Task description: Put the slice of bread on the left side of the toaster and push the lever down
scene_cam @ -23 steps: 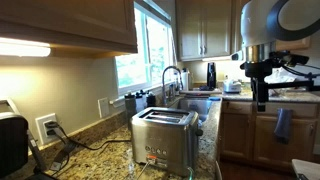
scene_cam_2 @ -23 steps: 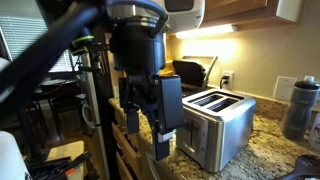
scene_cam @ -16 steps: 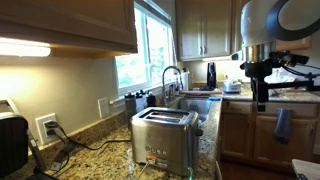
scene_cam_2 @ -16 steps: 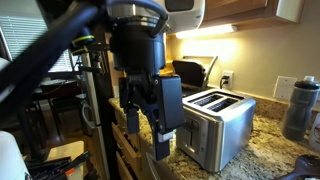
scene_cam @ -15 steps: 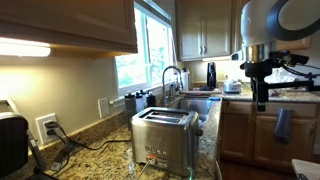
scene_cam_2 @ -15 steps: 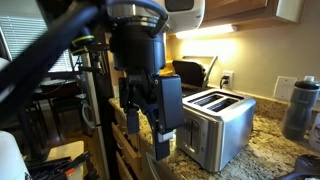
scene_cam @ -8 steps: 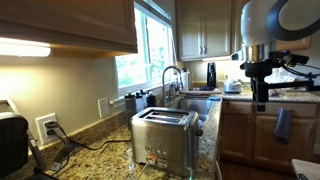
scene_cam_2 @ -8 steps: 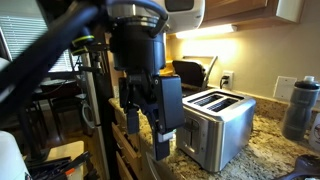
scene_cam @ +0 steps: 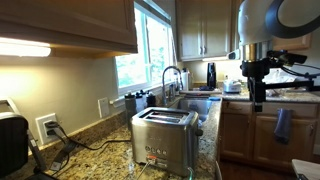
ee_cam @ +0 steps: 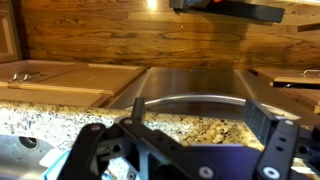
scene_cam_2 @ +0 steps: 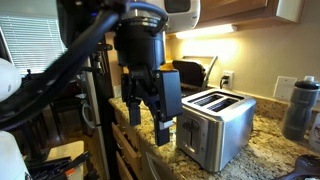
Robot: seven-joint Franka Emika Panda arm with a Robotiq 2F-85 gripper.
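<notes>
Toaster point(scene_cam: 164, 140) stands upright on the speckled granite surface point(scene_cam: 100, 152), close to its front edge. In an exterior view the long side with the buttons faces the camera. The long axis, and both slots with it, runs from the wall toward the front edge. In an exterior view its brushed long side point(scene_cam_2: 232, 130) recedes to the right of the picture, slots on top, with a black appliance point(scene_cam_2: 190, 72) behind and a dark bottle point(scene_cam_2: 302, 108) to the right.

End effector point(scene_cam_2: 150, 125) hangs fingers-down, off the surface's edge, not touching the toaster. In an exterior view it sits well apart from the toaster, in front of the lower cabinets point(scene_cam: 240, 135).

Wrist view: fingers point(ee_cam: 272, 142) spread wide, released. Granite and a steel face lie past them; cannot tell what the steel belongs to.
</notes>
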